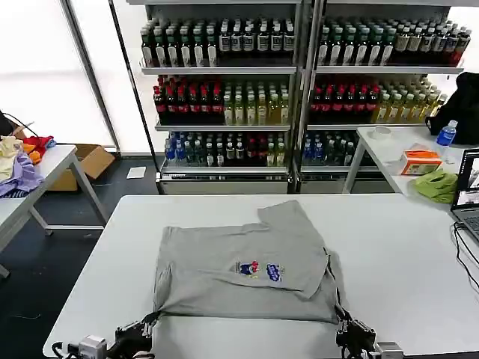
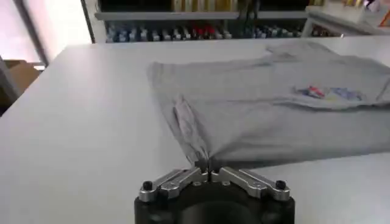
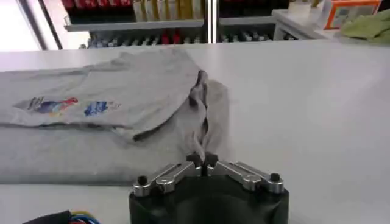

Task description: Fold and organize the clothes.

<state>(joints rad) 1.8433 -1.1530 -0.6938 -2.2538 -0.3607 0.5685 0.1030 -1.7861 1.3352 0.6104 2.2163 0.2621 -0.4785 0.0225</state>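
Note:
A light grey shirt (image 1: 239,269) with a small multicolour chest print (image 1: 260,270) lies partly folded on the white table (image 1: 397,254). My left gripper (image 1: 152,320) pinches the shirt's near left corner, fingers shut on the fabric (image 2: 204,163). My right gripper (image 1: 343,320) is shut on the near right corner, where the cloth bunches into a ridge (image 3: 201,157). The print also shows on the shirt in the left wrist view (image 2: 329,92) and in the right wrist view (image 3: 58,105).
Drink shelves (image 1: 299,82) stand behind the table. A side table at the left carries a purple, yellow and red garment pile (image 1: 21,161). At the right another table holds a lime-green cloth (image 1: 437,185), an orange box (image 1: 420,160), a bottle (image 1: 446,134) and a laptop (image 1: 468,194).

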